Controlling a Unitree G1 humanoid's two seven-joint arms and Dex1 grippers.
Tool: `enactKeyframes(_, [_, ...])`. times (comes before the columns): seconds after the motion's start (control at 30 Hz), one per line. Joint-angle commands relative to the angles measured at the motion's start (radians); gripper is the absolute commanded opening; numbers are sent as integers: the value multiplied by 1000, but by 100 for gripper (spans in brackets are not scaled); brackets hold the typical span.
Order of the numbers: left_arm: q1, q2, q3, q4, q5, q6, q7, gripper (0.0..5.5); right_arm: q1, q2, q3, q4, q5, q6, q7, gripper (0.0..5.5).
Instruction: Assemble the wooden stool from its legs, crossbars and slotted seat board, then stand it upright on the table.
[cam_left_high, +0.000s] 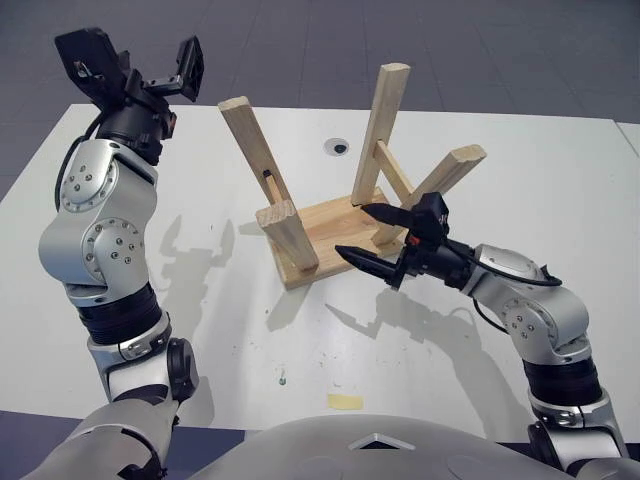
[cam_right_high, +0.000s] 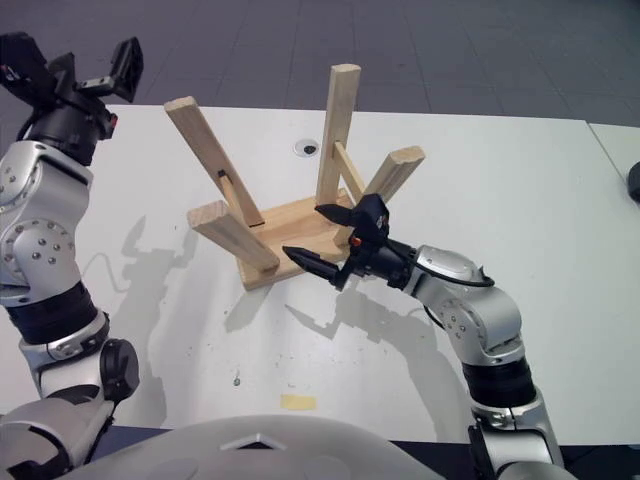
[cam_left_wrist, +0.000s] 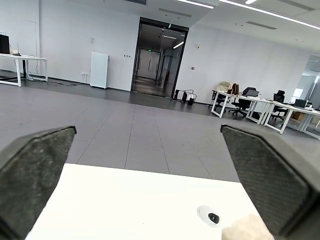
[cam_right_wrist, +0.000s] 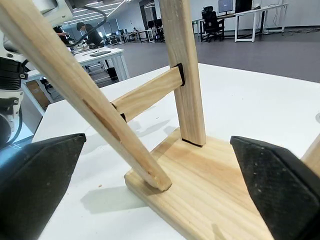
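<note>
Hovering my right gripper (cam_left_high: 357, 232) low at the near right side of the stool (cam_left_high: 330, 215), I am holding its jaws wide apart and gripping nothing. One fingertip is hanging over the seat board (cam_right_wrist: 210, 185), and the other is sitting just off the board's near edge above the table (cam_left_high: 200, 300). Whether either fingertip is touching wood I cannot tell.

The stool is lying upside down near the middle of the table, with its seat board resting flat on the surface and its four legs (cam_right_high: 337, 130) sticking up and splaying outward. The far leg (cam_left_high: 386, 120) is rising steepest, the right leg (cam_left_high: 455, 168) is leaning off to the right, the left leg (cam_left_high: 248, 135) is tilting toward the far left, and the near leg (cam_left_high: 290, 235) is slanting toward me. A crossbar (cam_right_wrist: 147, 94) is running between two of the legs (its end is sitting in a dark slot in the upright one).

My left gripper (cam_left_high: 135, 52) is hanging raised in the air over the table's far left corner, well apart from the stool, with its jaws open wide and empty — its dark pads (cam_left_wrist: 35, 170) are framing the room beyond. A round cable hole (cam_left_high: 338, 147) is showing in the tabletop just behind the stool, and a small yellowish strip of tape (cam_left_high: 345, 401) is lying at the near edge.
</note>
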Motion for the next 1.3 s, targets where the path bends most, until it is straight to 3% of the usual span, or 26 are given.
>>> enactKeyframes(0.03, [60,23,4,-13,42,8,-3,538,68,-129,-77,55,137,157,134,540])
enactKeyframes(0.17, [252,207,-111,-32,220,-9,-96,538,59,-203,-88,270,-47,31,136,540])
enactKeyframes(0.33, [452,272,-126,-46,277,-32,-200,538,-65,-146,-132,428,-131,-100,91,540])
enactKeyframes(0.6, [548,412,-355,11,481,-258,-416,538,-116,-94,-62,310,-58,-51,229,540])
enactKeyframes(1.1, [504,373,-329,199,554,-436,-456,538,-55,-179,-83,200,53,128,331,540])
enactKeyframes(1.3, [524,375,-321,189,545,-482,-507,538,-61,-166,-69,239,-34,38,302,540])
